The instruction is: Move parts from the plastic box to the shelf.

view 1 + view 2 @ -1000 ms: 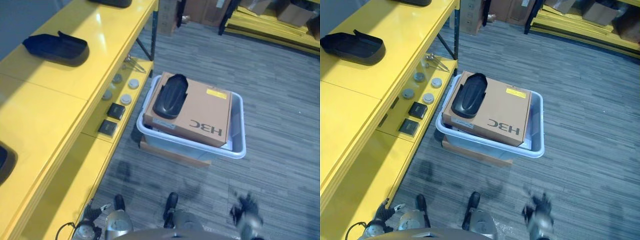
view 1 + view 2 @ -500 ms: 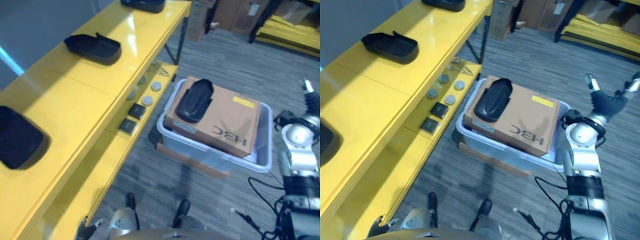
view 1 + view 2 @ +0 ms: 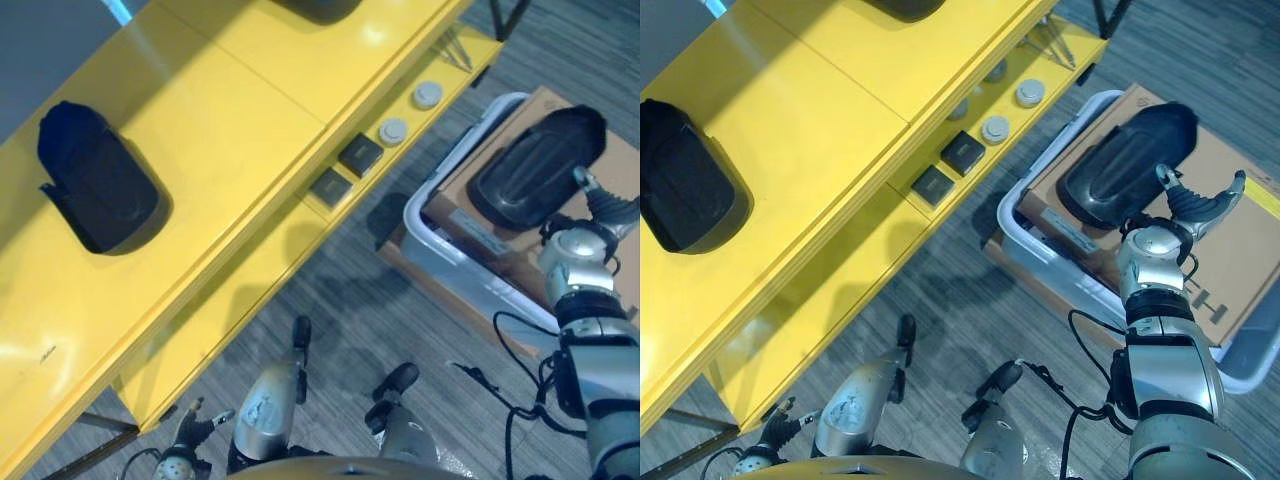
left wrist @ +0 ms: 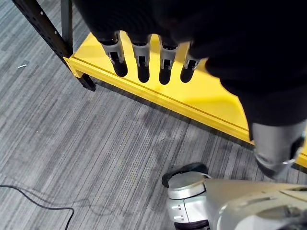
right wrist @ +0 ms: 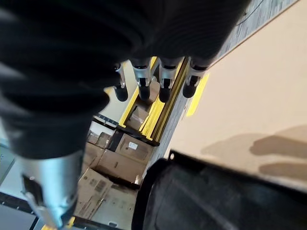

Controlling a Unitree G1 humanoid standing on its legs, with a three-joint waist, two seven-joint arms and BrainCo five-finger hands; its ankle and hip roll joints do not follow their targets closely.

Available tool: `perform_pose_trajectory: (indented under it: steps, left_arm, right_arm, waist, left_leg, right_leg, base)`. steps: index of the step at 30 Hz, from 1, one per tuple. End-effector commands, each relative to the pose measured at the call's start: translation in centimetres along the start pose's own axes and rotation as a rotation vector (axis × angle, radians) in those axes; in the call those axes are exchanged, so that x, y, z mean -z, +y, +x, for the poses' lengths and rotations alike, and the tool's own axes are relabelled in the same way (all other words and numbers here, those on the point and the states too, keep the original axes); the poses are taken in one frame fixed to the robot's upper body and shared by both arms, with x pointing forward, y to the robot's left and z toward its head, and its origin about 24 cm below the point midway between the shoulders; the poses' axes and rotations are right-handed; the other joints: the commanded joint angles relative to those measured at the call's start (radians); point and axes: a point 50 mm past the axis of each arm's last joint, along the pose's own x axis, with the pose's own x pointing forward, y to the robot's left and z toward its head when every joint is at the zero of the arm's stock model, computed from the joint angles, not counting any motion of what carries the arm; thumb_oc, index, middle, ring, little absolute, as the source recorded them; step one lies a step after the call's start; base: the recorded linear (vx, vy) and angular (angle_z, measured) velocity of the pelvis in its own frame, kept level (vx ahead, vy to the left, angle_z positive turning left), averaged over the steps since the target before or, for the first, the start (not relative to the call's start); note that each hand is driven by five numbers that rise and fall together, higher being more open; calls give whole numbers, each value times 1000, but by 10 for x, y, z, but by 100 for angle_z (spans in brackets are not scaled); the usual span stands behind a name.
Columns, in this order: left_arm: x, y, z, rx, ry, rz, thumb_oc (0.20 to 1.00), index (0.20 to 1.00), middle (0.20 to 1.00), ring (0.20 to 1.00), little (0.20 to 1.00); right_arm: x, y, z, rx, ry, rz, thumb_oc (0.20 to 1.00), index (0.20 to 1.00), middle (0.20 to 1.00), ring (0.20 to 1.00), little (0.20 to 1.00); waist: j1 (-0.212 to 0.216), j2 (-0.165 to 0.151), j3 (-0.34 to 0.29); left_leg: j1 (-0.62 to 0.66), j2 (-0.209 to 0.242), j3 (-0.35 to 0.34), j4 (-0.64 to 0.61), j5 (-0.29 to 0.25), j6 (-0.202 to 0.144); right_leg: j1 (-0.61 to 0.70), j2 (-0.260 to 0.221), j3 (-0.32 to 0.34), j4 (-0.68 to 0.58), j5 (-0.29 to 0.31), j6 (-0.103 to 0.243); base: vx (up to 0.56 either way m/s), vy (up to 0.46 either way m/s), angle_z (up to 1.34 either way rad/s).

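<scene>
A long black moulded part [image 3: 1125,165] lies on a brown cardboard box [image 3: 1230,250], which sits inside the pale plastic box [image 3: 1040,260] on the floor. My right hand [image 3: 1190,205] hovers open just over the near end of that part, fingers spread; in the right wrist view its straight fingers [image 5: 144,79] reach past the part [image 5: 216,201] and the cardboard [image 5: 254,110]. Another black part [image 3: 95,185] rests on the yellow shelf top [image 3: 820,130]. My left hand [image 4: 142,62] hangs low beside the shelf's lower edge, fingers straight, holding nothing.
The shelf's lower level carries four grey discs [image 3: 1030,93] and two small black squares [image 3: 963,152]. A further black part [image 3: 310,8] lies at the far end of the shelf top. Grey carpet floor [image 3: 940,300] lies between the shelf and the plastic box.
The camera has swung, so the whole picture shifted. My right arm rose from low beside me, and its hand now sits over the black part on the cardboard box.
</scene>
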Motion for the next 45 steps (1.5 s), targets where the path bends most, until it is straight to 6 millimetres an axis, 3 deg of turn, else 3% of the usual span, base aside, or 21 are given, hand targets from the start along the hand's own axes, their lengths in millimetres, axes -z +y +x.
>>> perform_pose_trajectory:
  steps: [1, 16, 28, 32, 39, 40, 41, 42, 45]
  left_arm:
    - [5, 12, -1, 4, -3, 35, 1000, 1000, 1000, 1000, 1000]
    - [-2, 19, 0, 13, -56, 12, 1000, 1000, 1000, 1000, 1000]
    - [-5, 28, 1, 5, -70, 2, 1000, 1000, 1000, 1000, 1000]
    - [-9, 28, 2, 14, -87, -10, 1000, 1000, 1000, 1000, 1000]
    - [-13, 27, 3, 16, -108, -13, 1000, 1000, 1000, 1000, 1000]
    - [-14, 28, 3, 16, -111, -15, 1000, 1000, 1000, 1000, 1000]
    - [-14, 28, 3, 16, -112, -15, 1000, 1000, 1000, 1000, 1000]
    - [-15, 28, 4, 17, -116, -15, 1000, 1000, 1000, 1000, 1000]
    - [-17, 28, 4, 18, -123, -18, 1000, 1000, 1000, 1000, 1000]
  right_arm:
    - [-28, -18, 16, 46, -118, 36, 1000, 1000, 1000, 1000, 1000]
    - [-6, -35, 24, 78, -29, -135, 1000, 1000, 1000, 1000, 1000]
    - [4, -28, 25, -15, 68, -222, 1000, 1000, 1000, 1000, 1000]
    - [26, -34, 21, 9, 180, -388, 1000, 1000, 1000, 1000, 1000]
    - [54, -53, 16, 41, 320, -505, 1000, 1000, 1000, 1000, 1000]
    - [57, -54, 15, 46, 338, -511, 802, 802, 802, 802, 802]
    - [58, -55, 15, 47, 345, -510, 391, 391, 391, 391, 391]
    - [60, -56, 14, 51, 362, -501, 200, 200, 200, 200, 200]
    - [62, -57, 13, 48, 389, -458, 200, 200, 200, 200, 200]
  waist:
    - [5, -4, -42]
    - [13, -1, 0]
    - [20, 5, 22]
    - [23, 14, 34]
    - [27, 23, 49]
    - [28, 24, 50]
    - [28, 24, 51]
    - [28, 25, 51]
    - [26, 27, 52]
  left_leg:
    - [-79, 56, -12, -20, 13, -47]
    - [-118, 41, -16, 4, 0, -40]
    - [-139, 33, -18, 16, 1, -38]
    - [-155, 25, -18, 25, 1, -34]
    - [-167, 20, -18, 32, 0, -28]
    - [-167, 19, -17, 33, 0, -27]
    - [-167, 19, -17, 33, 0, -27]
    - [-167, 19, -15, 35, -1, -27]
    - [-169, 20, -13, 34, 1, -28]
  right_leg:
    - [26, -53, 4, 122, -166, 58]
    - [-30, -63, 19, 152, -165, 68]
    - [-57, -72, 23, 167, -163, 72]
    - [-86, -82, 30, 191, -165, 73]
    - [-104, -86, 34, 205, -163, 75]
    - [-105, -86, 34, 206, -163, 74]
    - [-106, -86, 34, 207, -163, 74]
    - [-107, -88, 35, 210, -164, 73]
    - [-111, -88, 36, 212, -164, 74]
  base:
    - [-32, 15, 11]
    - [-14, 7, 4]
    - [0, 3, 0]
    - [-7, 36, 5]
    - [-10, 1, 6]
    - [0, 0, 0]
    - [0, 0, 0]
    - [0, 0, 0]
    - [0, 0, 0]
